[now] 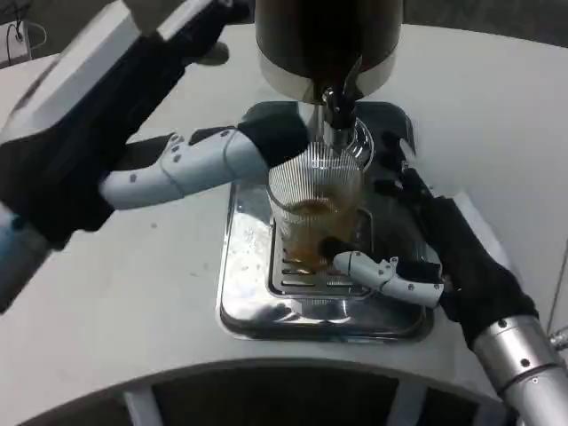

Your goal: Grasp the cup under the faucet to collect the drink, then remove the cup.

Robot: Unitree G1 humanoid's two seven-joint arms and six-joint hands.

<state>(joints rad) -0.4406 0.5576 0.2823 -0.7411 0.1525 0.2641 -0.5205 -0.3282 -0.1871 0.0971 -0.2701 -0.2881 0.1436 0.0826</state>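
Right hand (417, 257): lower right of the frame, black-backed, fingers spread open at the cup's right; one white and black finger lies across the cup's lower front, touching the glass.
Left hand (133, 115): upper left to centre, fingers spread and extended; one white finger with a black tip overlaps the cup's upper left rim in view. Whether it presses, touches or is clear of the cup, cannot tell.
Cup (312, 213): centre of the frame, clear ribbed glass, upright, part-filled with brown drink, directly under the faucet.
Faucet (337, 111): shiny metal spout, just above the cup's rim, on a dark round dispenser (328, 40) at top centre.
Drip tray (257, 302): polished steel, rounded-rectangular, slotted grate under the cup.
Table (133, 319): white, smooth, curved front edge.
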